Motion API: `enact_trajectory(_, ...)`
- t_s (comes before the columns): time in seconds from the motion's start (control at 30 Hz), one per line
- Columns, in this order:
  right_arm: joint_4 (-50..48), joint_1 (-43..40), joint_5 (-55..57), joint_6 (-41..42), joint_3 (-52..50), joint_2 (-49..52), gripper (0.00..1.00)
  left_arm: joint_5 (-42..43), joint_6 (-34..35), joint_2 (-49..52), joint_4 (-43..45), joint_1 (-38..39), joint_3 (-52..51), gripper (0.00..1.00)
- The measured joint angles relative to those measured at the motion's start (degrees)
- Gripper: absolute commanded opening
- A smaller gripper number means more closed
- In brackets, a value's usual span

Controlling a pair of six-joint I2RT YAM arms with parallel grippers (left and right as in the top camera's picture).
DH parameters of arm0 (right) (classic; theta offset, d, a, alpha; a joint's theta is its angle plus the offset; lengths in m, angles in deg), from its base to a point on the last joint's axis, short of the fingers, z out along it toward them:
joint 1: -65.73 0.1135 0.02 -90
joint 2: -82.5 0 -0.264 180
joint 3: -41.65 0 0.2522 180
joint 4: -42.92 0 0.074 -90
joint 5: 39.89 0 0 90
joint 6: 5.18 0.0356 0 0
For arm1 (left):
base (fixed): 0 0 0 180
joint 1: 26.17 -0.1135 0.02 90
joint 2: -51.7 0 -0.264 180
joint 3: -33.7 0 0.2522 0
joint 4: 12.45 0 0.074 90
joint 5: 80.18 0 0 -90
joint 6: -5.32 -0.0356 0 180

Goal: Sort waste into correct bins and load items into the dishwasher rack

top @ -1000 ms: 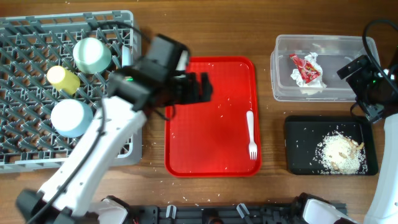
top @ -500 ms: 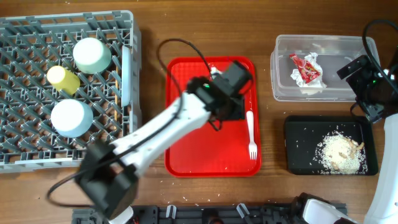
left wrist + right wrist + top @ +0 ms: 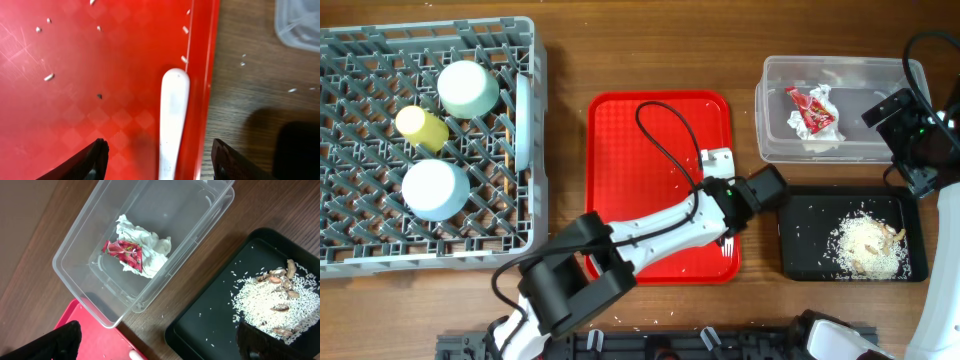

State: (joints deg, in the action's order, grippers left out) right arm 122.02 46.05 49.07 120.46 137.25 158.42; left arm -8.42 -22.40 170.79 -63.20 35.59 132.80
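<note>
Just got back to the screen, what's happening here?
The left gripper, open, straddles the handle of the white plastic fork on the red serving tray, not gripping yet. The right gripper hangs open by the clear plastic tub holding the crumpled white napkin and red wrapper. Rice lies in the black tray; a green bowl, yellow cup and blue bowl sit in the grey rack.

Overhead is bright and even, lit from above, with soft shadows on the tray (image 3: pixel 650 140), no glare, and a sharp frame. Left wrist is close-in: the fork (image 3: pixel 173 115) is soft-edged, and a blurry dark shadow falls on the table (image 3: pixel 240 100) at lower right. Right wrist is sharp mid-frame, with mild highlights on the tub (image 3: pixel 75 287) rim.
</note>
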Motion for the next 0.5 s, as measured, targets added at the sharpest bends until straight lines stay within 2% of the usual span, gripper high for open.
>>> enact_trajectory(0.1, 0.0, 0.0, 0.0, 0.0, 0.0, 0.0, 1.00, -0.7, 0.4, 2.6, -0.3, 0.4, 0.0, 0.63)
enact_trajectory(0.23, 0.0, 0.0, 0.0, 0.0, 0.0, 0.0, 1.00, -1.5, 0.7, 3.3, -1.2, 0.5, 0.0, 0.48)
enact_trajectory(0.5, 0.0, 0.0, 0.0, 0.0, 0.0, 0.0, 1.00, -3.3, 1.0, 4.6, 0.4, 0.9, 0.8, 0.45)
